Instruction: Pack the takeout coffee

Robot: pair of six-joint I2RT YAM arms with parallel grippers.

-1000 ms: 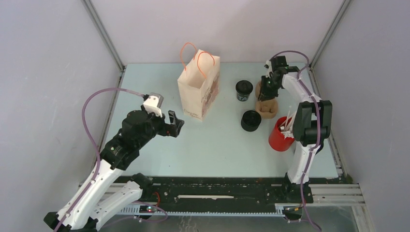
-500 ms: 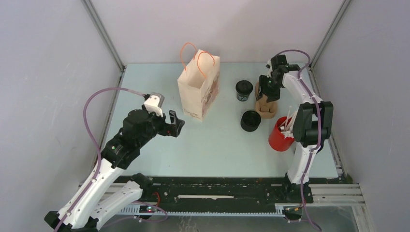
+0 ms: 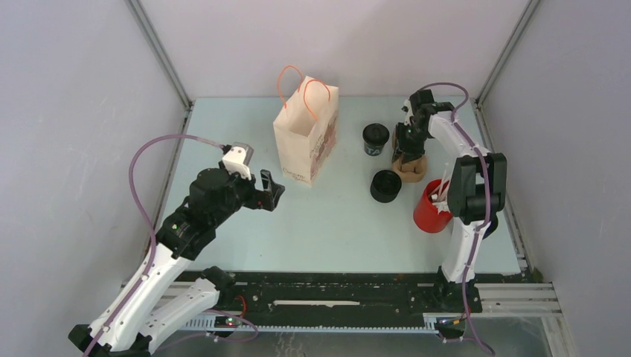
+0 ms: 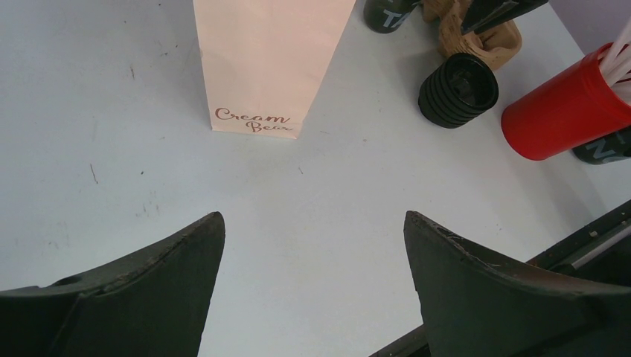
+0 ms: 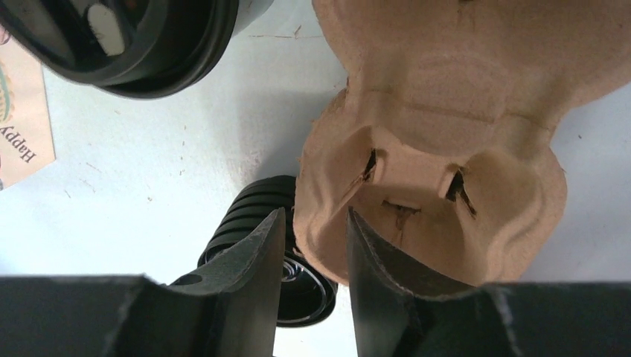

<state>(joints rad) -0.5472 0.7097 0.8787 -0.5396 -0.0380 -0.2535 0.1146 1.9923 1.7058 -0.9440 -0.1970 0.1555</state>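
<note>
A stack of black cup lids stands right of centre; it also shows in the left wrist view [image 4: 457,89] and the right wrist view [image 5: 249,216]. The brown pulp cup carrier [image 3: 414,169] sits just behind and to the right of it. My right gripper [image 3: 406,149] points down at the carrier's near-left rim; in the right wrist view the right gripper [image 5: 315,212] has its jaws close together with the carrier's wall [image 5: 446,111] between them. My left gripper [image 3: 271,186] hovers open and empty left of the paper bag; the left wrist view shows the left gripper [image 4: 312,216] over bare table.
An open paper bag [image 3: 305,134] with orange handles stands at centre back. A black lidded cup with white lettering [image 3: 376,138] stands between the bag and the carrier. A red cup [image 3: 430,212] of white sticks stands by the right arm's base link.
My right gripper has shifted a little toward the front of the table onto the carrier's rim. The left arm has barely moved. The cups and bag have not moved.
</note>
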